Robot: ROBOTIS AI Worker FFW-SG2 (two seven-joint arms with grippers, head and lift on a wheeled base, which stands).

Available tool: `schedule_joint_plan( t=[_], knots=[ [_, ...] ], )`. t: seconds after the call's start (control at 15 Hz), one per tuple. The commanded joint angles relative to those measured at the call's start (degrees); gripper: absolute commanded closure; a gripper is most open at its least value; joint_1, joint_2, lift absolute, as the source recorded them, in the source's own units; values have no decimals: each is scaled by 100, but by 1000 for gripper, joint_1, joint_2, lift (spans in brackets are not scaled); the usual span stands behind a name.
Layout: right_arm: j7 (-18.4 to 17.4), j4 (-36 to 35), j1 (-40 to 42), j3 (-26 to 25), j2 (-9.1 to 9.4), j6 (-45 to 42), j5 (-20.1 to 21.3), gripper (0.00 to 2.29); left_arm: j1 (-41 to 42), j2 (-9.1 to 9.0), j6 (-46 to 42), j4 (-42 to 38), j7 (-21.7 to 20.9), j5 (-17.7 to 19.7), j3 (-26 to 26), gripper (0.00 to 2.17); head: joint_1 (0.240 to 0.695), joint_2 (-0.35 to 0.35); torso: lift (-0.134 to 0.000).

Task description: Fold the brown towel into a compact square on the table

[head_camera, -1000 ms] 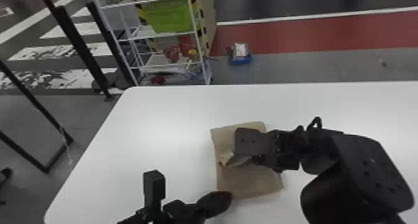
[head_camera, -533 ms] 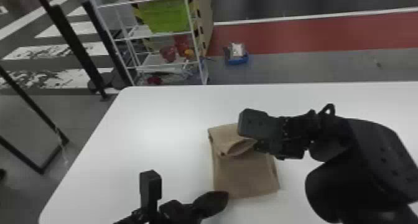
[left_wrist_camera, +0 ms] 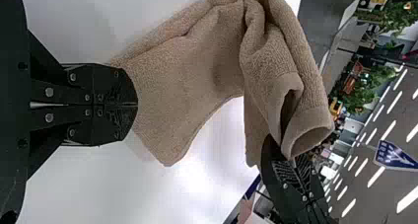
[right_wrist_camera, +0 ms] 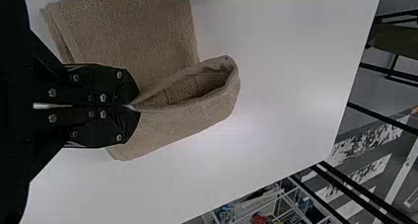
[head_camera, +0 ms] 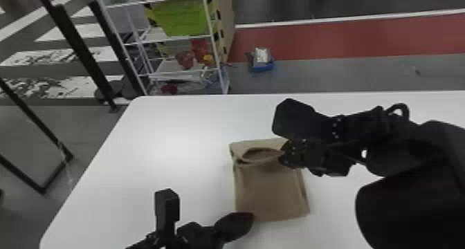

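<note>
Where the left gripper [left_wrist_camera: 137, 104] meets the near left corner of the towel [head_camera: 270, 196], its fingers are closed together; no cloth can be made out between them, and whether they press on the corner cannot be told. The towel lies partly folded on the bench [head_camera: 155, 144], its far end lifted into an open loop. To the right, the right gripper [right_wrist_camera: 138, 107] has its fingers clamped on a pinch of that lifted end, near its right side.

Treat the towel as light, soft and limp: it should tolerate a firm pinch without damage and is unlikely to slip. Unsupported terry will probably sag, and layers may part if only the top one is caught. For further folding, take hold at the corners, gripping all layers together close to the edge.
</note>
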Motion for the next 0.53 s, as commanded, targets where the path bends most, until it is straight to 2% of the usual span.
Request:
schedule_joint_plan(
  t=[0.0, 0.47],
  knots=[
    [63, -341, 131, 64, -178, 370, -82, 1649, -7, -2, 3, 9, 10, -24, -32, 1936, 695, 223, -124],
    [335, -587, 448, 337, -485, 616, -108, 1649, -25, -11, 3, 18, 19, -68, -67, 1936, 695, 215, -124]
  ],
)
